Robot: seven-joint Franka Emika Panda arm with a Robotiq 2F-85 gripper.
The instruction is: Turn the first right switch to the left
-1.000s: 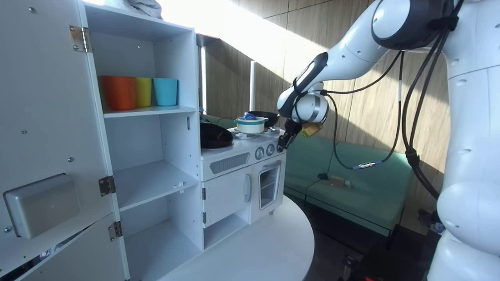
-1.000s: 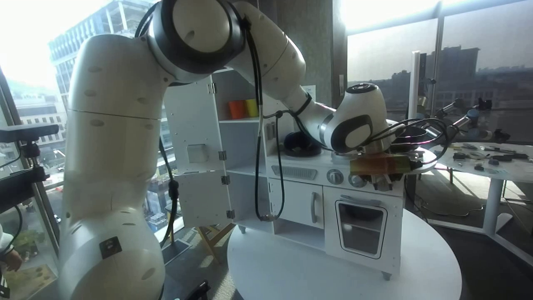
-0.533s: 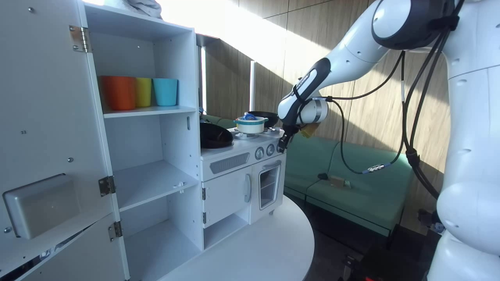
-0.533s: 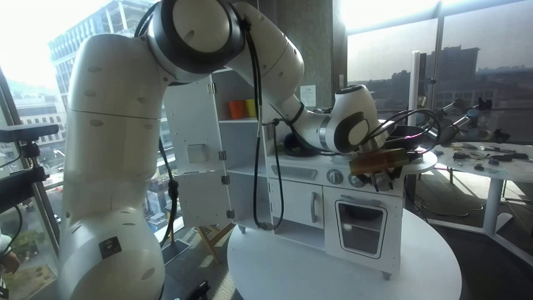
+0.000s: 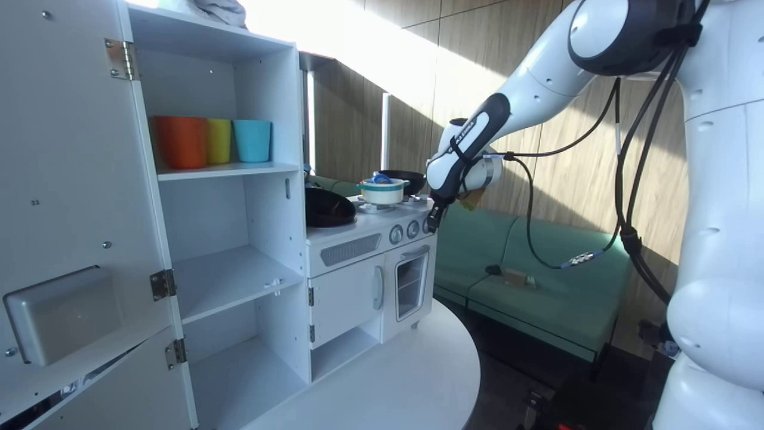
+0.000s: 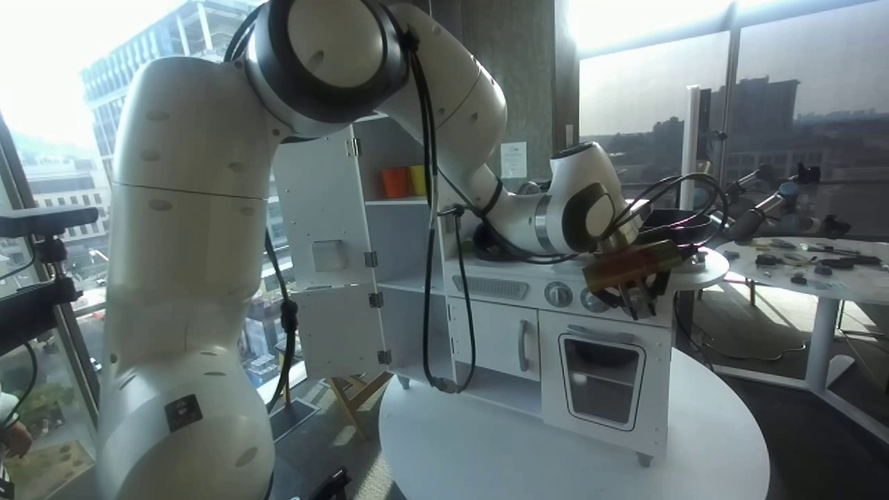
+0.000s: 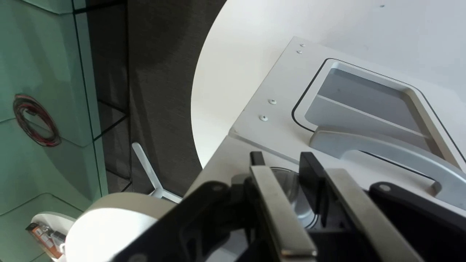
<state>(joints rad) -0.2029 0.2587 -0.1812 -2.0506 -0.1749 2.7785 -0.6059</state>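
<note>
Sunlight crosses a wood-panelled wall (image 5: pixel 477 36) beyond the white toy kitchen (image 5: pixel 352 286). We see a white, teal-rimmed pot (image 5: pixel 382 194) with a blue item (image 5: pixel 380 178) at its mouth. Our jaws stand astride the rightmost round silver knob (image 7: pixel 290 183); whether they pinch it, we cannot tell. Since a second ago, the amber block (image 6: pixel 632 266) above them has tilted further.

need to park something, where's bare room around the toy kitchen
Bare: the round table, from the toy kitchen out to the table's rim; the lower shelf, a level below the cups, except a small white piece. Crowded: the stove top, with pans and pot, and the rightmost knob, where the jaws are.
</note>
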